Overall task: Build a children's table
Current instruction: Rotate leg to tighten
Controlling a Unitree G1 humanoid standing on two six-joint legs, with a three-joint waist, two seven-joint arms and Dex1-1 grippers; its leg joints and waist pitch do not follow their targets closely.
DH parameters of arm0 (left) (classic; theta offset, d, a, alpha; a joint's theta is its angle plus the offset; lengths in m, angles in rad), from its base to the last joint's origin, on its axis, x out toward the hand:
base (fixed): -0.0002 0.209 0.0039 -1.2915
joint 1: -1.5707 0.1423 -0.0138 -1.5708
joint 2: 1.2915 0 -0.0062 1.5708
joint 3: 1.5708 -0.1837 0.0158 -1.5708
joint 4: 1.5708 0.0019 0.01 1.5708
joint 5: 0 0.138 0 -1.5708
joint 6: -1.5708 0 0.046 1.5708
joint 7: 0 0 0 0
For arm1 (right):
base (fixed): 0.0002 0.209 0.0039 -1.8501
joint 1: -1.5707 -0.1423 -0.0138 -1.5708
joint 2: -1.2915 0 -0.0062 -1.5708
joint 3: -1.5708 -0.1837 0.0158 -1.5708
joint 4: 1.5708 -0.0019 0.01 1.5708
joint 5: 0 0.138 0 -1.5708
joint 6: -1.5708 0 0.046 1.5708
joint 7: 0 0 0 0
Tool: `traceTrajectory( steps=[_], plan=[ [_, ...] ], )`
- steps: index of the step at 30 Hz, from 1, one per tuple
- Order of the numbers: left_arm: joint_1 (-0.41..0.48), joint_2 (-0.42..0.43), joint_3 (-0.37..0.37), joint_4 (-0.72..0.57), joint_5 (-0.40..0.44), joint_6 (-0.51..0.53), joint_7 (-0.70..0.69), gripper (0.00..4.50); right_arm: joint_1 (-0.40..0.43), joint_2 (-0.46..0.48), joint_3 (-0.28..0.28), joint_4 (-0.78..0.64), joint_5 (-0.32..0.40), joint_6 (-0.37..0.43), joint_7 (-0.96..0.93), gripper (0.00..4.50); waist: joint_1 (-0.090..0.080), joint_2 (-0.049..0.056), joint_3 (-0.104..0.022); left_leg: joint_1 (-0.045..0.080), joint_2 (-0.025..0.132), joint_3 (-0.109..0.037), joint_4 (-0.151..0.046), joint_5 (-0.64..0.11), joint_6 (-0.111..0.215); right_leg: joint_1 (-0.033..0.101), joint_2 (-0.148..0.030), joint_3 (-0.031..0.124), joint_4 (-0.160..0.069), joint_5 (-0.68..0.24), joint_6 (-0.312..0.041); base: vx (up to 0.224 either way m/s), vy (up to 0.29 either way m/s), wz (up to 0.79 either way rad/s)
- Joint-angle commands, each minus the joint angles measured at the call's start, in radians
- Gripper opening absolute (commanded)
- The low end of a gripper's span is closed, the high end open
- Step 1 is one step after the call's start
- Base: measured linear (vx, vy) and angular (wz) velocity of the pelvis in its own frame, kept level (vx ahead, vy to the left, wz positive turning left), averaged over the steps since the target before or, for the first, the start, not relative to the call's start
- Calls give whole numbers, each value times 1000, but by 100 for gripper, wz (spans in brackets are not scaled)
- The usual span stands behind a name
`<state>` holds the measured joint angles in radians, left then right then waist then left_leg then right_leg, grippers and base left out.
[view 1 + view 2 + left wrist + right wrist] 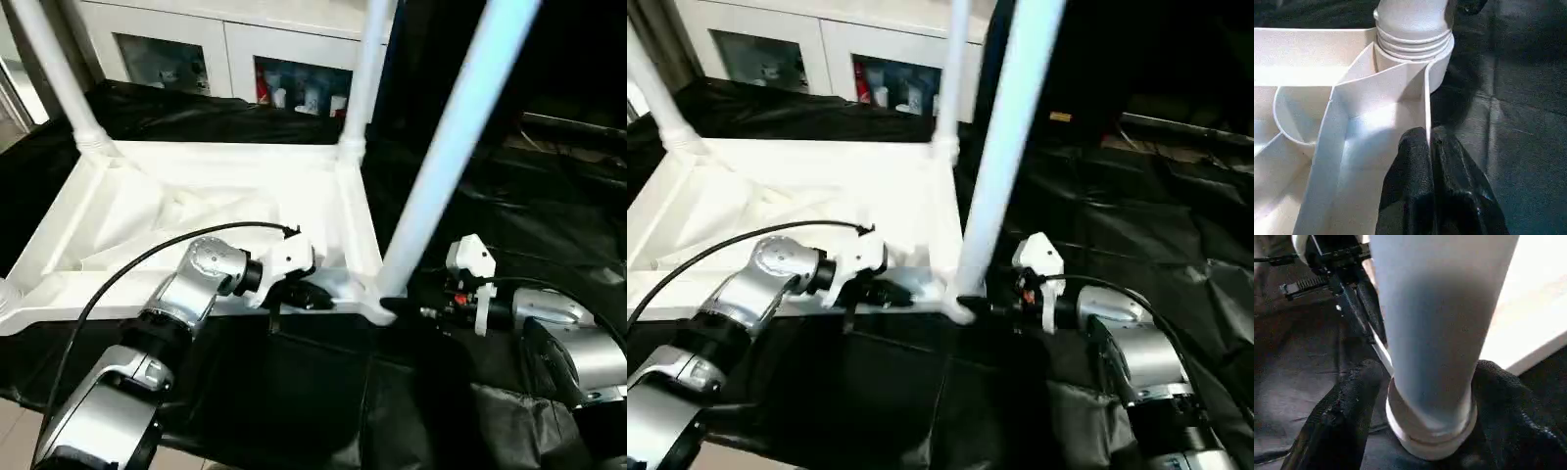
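Right gripper (1420, 431) has its two black fingers (1337, 416) on either side of the base of a white tube leg (446, 147), open around it right where the leg meets the near right corner socket (1415, 44) of the tabletop (196, 215); likely placed low so the leg can be pushed or twisted home without levering the top. Left gripper (1432, 191) is pinched on the thin raised rim (1426, 103) of the tabletop just beside that same socket, one finger inside the rim, one outside; looks like bracing, holding the top still against the other arm's push. Tabletop lies upside down on the large black-draped work table (549, 225), underside ribs and compartments showing, white plastic, rounded corners. This near right leg leans off vertical, tilting up and to the right in the head views, so probably not fully seated; ribbed collar at its foot sits in the socket. Two more legs stand in the far corners: far left leg (54, 69) and far right leg (367, 59). Near left corner (8, 294) appears to have a leg too. White cabinet (225, 49) with glass doors behind. All four legs at their corners.
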<state>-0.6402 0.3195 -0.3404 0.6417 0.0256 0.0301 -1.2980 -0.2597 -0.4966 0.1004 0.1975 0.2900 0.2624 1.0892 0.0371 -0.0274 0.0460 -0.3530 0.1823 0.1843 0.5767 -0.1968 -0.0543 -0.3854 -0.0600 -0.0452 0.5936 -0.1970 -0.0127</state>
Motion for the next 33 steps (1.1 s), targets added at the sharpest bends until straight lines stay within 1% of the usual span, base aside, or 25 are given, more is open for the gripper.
traceTrajectory(
  steps=[1, 2, 3, 8, 10, 11, 13, 14, 15, 16, 17, 18, 19, 21, 22, 23, 24, 25, 26, 27, 28, 29, 30, 32, 33],
  plan=[
    [7, 3, -24, -23, -9, 15, -35, 0, 9, -10, 5, -27, 19, 10, 14, 276, 4, -2, -53, 5, 59, -17, -60, -148, 83, 45, -88, 47, -61, -101, -279, 0, 0, 0],
    [9, 4, -24, -26, -10, 16, -35, 0, 8, -8, 4, -25, 22, 13, 15, 271, 5, -2, -53, 6, 58, -16, -60, -148, 81, 45, -86, 47, -61, -100, -279, 0, 0, 0],
    [12, 5, -23, -36, -11, 20, -34, 0, 0, -3, 10, -13, 24, 17, 24, 242, 6, -2, -53, 6, 58, -16, -60, -150, 80, 45, -86, 47, -61, -106, -278, 0, 0, 0],
    [17, 7, -21, -48, -9, 27, -36, 0, -14, 6, 17, 22, 14, 8, 37, 215, 5, -3, -54, 5, 57, -16, -59, -148, 73, 45, -86, 46, -60, -112, -274, 0, 0, 0],
    [20, 7, -19, -51, -9, 32, -32, 0, -23, 17, 20, 76, 7, -17, 49, 206, 5, -4, -55, 5, 56, -15, -57, -148, 73, 45, -87, 46, -60, -112, -276, 0, 0, 0],
    [22, 7, -19, -52, -10, 34, -31, 0, -25, 20, 22, 94, 5, -26, 53, 205, 4, -3, -54, 5, 57, -16, -58, -151, 73, 44, -87, 46, -60, -115, -278, 0, 0, 0],
    [19, -1, -16, -38, 0, 35, 6, 0, -35, 33, 21, 175, -8, -67, 50, 202, 2, -4, -53, 4, 56, -16, -57, -163, 70, 43, -88, 45, -62, -131, -280, 0, 0, 0],
    [13, -13, -13, -17, 13, 31, 53, 0, -52, 52, 14, 263, -32, -101, 4, 202, 2, -3, -51, 4, 55, -16, -58, -172, 67, 43, -88, 45, -65, -148, -277, 0, 0, 0],
    [8, -22, -9, -2, 22, 31, 88, 0, -66, 67, 8, 322, -51, -128, -38, 201, -4, -3, -50, 5, 55, -16, -59, -195, 58, 40, -88, 44, -68, -189, -275, 0, 0, 0],
    [0, -34, -3, 15, 32, 37, 130, 0, -77, 81, 1, 368, -65, -145, -80, 201, -6, -4, -45, 8, 54, -17, -61, -234, 43, 37, -87, 42, -76, -261, -259, 0, 0, 0],
    [-10, -50, 5, 36, 43, 41, 184, 0, -88, 96, -6, 405, -81, -157, -135, 200, -9, -4, -43, 10, 54, -18, -62, -253, 36, 35, -86, 42, -80, -300, -250, 0, 0, 0],
    [-24, -69, 16, 62, 52, 51, 245, 0, -102, 116, -19, 446, -95, -160, -216, 200, -11, -3, -43, 12, 53, -21, -63, -279, 20, 32, -87, 41, -86, -362, -227, 0, 0, 0],
    [-37, -87, 24, 84, 62, 61, 302, 0, -116, 136, -33, 487, -105, -160, -288, 199, -14, -7, -43, 10, 52, -24, -65, -284, 9, 32, -86, 41, -86, -394, -208, -50, 14, -5],
    [-54, -112, 32, 112, 74, 74, 374, 0, -126, 167, -53, 523, -113, -158, -382, 199, -20, -4, -42, 11, 51, -29, -67, -317, -10, 28, -86, 38, -90, -439, -185, -55, 20, -7],
    [-64, -130, 36, 126, 79, 86, 414, 0, -111, 198, -65, 512, -115, -148, -451, 199, -22, -7, -41, 14, 52, -30, -68, -346, -13, 25, -85, 37, -96, -465, -171, 0, 0, 0],
    [-76, -153, 41, 141, 83, 99, 459, 0, -92, 235, -75, 490, -122, -139, -528, 198, -22, -7, -41, 17, 50, -28, -67, -355, -12, 20, -86, 39, -100, -475, -166, 0, 0, 0],
    [-85, -171, 44, 153, 84, 109, 491, 0, -80, 266, -78, 476, -131, -139, -591, 198, -24, -7, -41, 17, 51, -30, -69, -365, -14, 16, -87, 41, -102, -487, -158, 0, 0, 0],
    [-97, -205, 41, 167, 87, 121, 531, 0, -64, 330, -76, 431, -153, -119, -696, 198, -24, -9, -40, 17, 50, -32, -71, -373, -16, 15, -86, 39, -105, -503, -144, 0, 0, 0],
    [-98, -206, 41, 167, 87, 121, 532, 0, -64, 333, -75, 429, -153, -118, -701, 198, -27, -9, -39, 16, 49, -32, -72, -382, -17, 11, -85, 41, -108, -513, -139, 0, 0, 0],
    [-100, -222, 37, 168, 89, 126, 539, 0, -61, 367, -70, 399, -159, -104, -735, 198, -26, -11, -41, 18, 48, -33, -72, -391, -18, 11, -86, 40, -109, -529, -127, 0, 0, 0],
    [-109, -248, 32, 182, 98, 119, 555, 0, -71, 414, -63, 387, -167, -113, -779, 198, -26, -7, -41, 19, 47, -36, -73, -403, -15, 10, -87, 39, -112, -551, -115, 0, 0, 0],
    [-109, -249, 31, 183, 98, 118, 555, 0, -73, 416, -62, 386, -168, -114, -781, 198, -28, -6, -39, 19, 46, -35, -72, -414, -15, 5, -86, 39, -116, -563, -109, 0, 0, 0],
    [-114, -265, 24, 193, 103, 104, 555, 0, -82, 433, -48, 379, -177, -120, -796, 198, -30, -7, -38, 24, 45, -38, -71, -441, -18, 0, -86, 37, -121, -597, -99, 0, 0, 0],
    [-114, -268, 22, 193, 103, 101, 552, 0, -84, 436, -45, 372, -179, -121, -798, 198, -34, -5, -37, 26, 45, -43, -73, -473, -18, 0, -87, 31, -127, -622, -83, 0, 0, 0],
    [-116, -270, 15, 200, 107, 91, 546, 0, -93, 436, -41, 357, -178, -109, -798, 253, -35, 4, -38, 26, 46, -46, -77, -482, -18, 4, -86, 28, -129, -600, -84, 0, 0, 0]
  ],
)
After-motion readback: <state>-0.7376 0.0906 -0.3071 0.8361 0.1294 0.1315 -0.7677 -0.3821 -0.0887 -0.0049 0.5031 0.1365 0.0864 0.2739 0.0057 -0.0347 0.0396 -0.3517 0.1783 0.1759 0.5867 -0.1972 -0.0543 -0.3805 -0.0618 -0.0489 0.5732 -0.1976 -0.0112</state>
